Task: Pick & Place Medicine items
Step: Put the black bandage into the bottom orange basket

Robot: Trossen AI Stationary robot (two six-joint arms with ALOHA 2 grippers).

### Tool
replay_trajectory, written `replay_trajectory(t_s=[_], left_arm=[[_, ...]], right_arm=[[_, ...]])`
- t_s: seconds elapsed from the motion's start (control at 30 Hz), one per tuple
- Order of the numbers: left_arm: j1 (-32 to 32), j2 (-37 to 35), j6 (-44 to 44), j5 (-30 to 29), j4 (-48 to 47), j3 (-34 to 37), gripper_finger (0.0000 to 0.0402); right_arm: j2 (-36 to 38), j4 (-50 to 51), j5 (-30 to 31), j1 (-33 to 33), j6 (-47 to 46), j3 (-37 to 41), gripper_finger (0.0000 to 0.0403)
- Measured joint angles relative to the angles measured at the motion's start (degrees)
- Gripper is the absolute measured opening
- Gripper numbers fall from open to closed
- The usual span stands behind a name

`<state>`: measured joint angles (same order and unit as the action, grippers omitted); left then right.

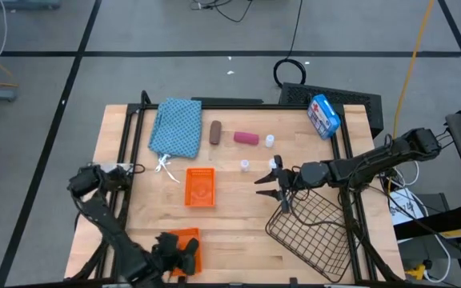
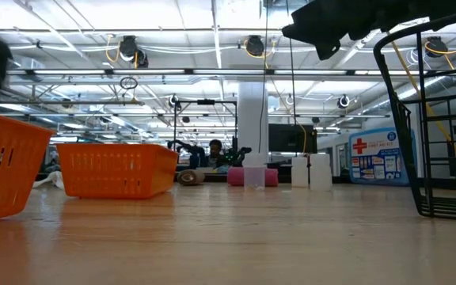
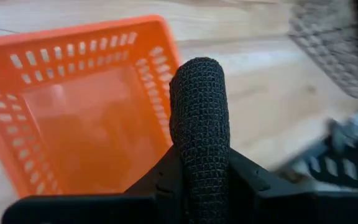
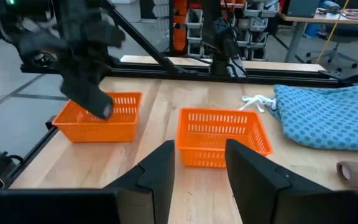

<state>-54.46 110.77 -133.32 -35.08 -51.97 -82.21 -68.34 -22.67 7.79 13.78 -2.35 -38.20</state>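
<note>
The left gripper (image 3: pixel 199 124) is hanging low at the near edge of the tabletop (image 1: pixel 238 224), right over an orange basket (image 1: pixel 184 244), and its jaws are pinching the black cylinder (image 3: pixel 197 118), which is standing up between them above the basket's open top.

Across the tabletop, the right gripper (image 1: pixel 269 182) is reaching in from the right side, its jaws spread with nothing between them, hovering beside the wire basket (image 1: pixel 310 232) and pointing toward the middle of the tabletop. From its wrist camera the fingers (image 4: pixel 160 168) are framing a second orange basket (image 4: pixel 222 137), with the first one farther off under the left arm.

The other medicine items are lying in a loose row farther back. The brown cylinder (image 1: pixel 215 132) is sitting just beside the blue patterned cloth (image 1: pixel 176 126), the pink cylinder (image 1: pixel 246 138) is lying to its right, and one white vial (image 1: pixel 270 141) is standing just past the pink one. A second white vial (image 1: pixel 245 165) is standing nearer the middle, and a third (image 1: pixel 274 164) is close to the right gripper's jaws. The blue-and-white box (image 1: pixel 323 114) with the red cross is resting toward the far right corner.
</note>
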Motion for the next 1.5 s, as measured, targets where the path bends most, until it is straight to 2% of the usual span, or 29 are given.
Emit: replay_trajectory(t_s=[0.23, 0.67, 0.77, 1.0, 1.13, 1.37, 1.5], left_arm=[[3.9, 1.5, -1.8, 6.6, -1.4, 0.0, 0.0072], [5.1, 1.7, 4.7, 9.6, -1.0, 0.0, 0.009], [5.1, 1.7, 5.2, 9.6, -1.0, 0.0, 0.0115], [5.4, 1.7, 5.7, 9.0, -1.0, 0.0, 0.0216], [5.4, 1.7, 5.7, 8.1, -0.9, 0.0, 0.0259], [5.4, 1.1, 6.2, 5.8, -2.5, 0.0, 0.029], [5.3, -1.9, 9.3, 1.2, -3.0, 0.0, 0.0291]], right_arm=[[0.0, -1.2, -0.2, 0.3, 0.0, 0.0, 0.013], [0.0, -1.1, -0.3, 0.3, 0.6, 0.0, 0.013], [0.0, -1.2, -0.3, 0.3, 0.5, 0.0, 0.013], [0.0, -1.2, -0.3, 0.3, 0.5, 0.0, 0.013], [0.0, -1.2, -0.3, 0.3, 0.5, 0.0, 0.013], [0.0, -1.2, -0.3, 0.3, 0.4, 0.0, 0.013], [0.0, -1.1, -0.3, 0.3, 0.4, 0.0, 0.013]])
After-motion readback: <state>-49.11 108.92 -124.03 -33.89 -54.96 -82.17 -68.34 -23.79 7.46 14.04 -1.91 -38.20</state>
